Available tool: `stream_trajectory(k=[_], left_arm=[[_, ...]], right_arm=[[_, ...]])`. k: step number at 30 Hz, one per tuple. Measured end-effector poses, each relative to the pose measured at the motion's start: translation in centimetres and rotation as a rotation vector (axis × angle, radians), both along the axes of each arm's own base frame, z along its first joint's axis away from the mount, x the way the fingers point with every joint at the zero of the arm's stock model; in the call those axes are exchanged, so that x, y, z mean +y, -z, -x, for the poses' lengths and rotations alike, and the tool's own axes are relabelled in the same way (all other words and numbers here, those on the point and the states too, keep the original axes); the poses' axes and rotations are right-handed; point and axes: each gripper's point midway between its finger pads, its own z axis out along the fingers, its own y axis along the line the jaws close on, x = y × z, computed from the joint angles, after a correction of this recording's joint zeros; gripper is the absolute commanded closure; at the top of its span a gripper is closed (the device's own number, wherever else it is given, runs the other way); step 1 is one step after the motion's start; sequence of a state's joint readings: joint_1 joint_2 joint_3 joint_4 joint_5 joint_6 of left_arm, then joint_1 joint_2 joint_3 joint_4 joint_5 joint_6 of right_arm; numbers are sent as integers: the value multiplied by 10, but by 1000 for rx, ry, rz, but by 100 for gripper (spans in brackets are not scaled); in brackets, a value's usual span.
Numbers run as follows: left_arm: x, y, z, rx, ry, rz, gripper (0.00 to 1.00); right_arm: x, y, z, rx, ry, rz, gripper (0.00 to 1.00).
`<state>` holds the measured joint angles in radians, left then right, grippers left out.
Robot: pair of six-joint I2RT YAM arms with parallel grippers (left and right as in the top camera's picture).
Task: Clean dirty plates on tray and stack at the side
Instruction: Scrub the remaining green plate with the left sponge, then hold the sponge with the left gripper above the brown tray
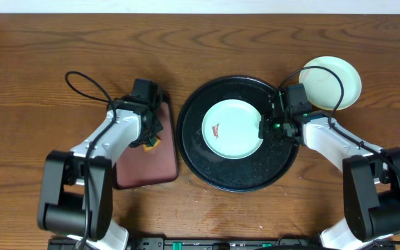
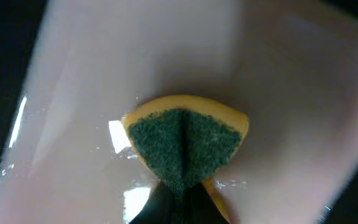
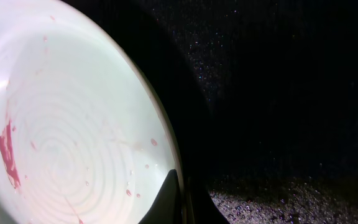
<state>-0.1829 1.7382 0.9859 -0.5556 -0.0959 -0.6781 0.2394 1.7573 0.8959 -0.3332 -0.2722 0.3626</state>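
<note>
Open table [image 1: 242,42] behind the tray [image 1: 214,173], maroon tray [image 1: 148,167] flanks its left, pale plate [image 1: 321,87] blocks upper right

Seemingly a robotics lab: two robot arms [image 1: 99,149] mounted at a wooden table [image 1: 33,83].

mint plate [image 1: 232,128]: 1 | pale yellow plate [image 1: 330,82]: 1 | round black tray [image 1: 207,167]: 1 | maroon rectangular tray [image 1: 148,170]: 1 | yellow-green sponge [image 2: 185,140]: 1

Grained wood table [image 1: 33,83], speckled black tray [image 1: 200,163], glossy smooth plate [image 1: 236,132], rough green-faced foam sponge [image 2: 185,143]
</note>
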Motion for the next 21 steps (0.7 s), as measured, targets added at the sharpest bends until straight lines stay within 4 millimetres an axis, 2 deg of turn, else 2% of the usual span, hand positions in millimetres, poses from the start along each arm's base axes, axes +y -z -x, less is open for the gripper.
stream_trajectory(k=[8, 12, 15, 17, 21], left_arm=[[2, 1, 3, 15, -1, -3, 93], [2, -9, 6, 7, -1, 3, 93], [0, -36, 0, -75, 16, 17, 93], [0, -62, -3, -150, 28, 27, 93], [0, -103, -1, -266, 43, 41, 93]], right_arm=[[0, 0, 0, 1, 0, 0, 99], [0, 0, 0, 2, 0, 1, 99], [0, 0, 0, 2, 0, 1, 99], [0, 0, 0, 2, 0, 0, 99], [0, 0, 0, 2, 0, 1, 99]])
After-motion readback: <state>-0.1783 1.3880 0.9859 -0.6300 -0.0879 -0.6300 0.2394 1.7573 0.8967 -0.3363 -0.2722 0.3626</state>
